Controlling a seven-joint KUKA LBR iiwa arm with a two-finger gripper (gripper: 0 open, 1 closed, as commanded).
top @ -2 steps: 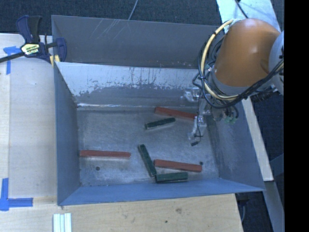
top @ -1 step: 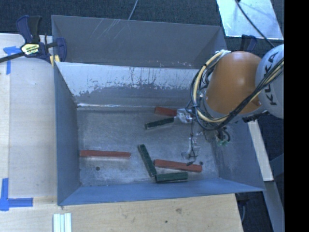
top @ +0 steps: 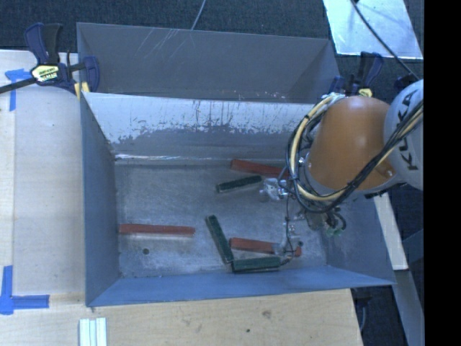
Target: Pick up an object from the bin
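My gripper (top: 291, 245) hangs low at the front right of the bin, below the orange cover. Its tip is at the right end of a short red-brown stick (top: 251, 245) lying flat on the bin floor. Just in front of that lies a dark green stick (top: 257, 264) along the front wall, its right end close under the gripper. Another dark green stick (top: 216, 239) lies slanted to the left of these two, its lower end meeting them.
A long red-brown stick (top: 156, 230) lies at the front left. Towards the back, a dark green stick (top: 239, 184) and a red-brown stick (top: 256, 167) lie near the arm's cables. The front wall is close to the gripper.
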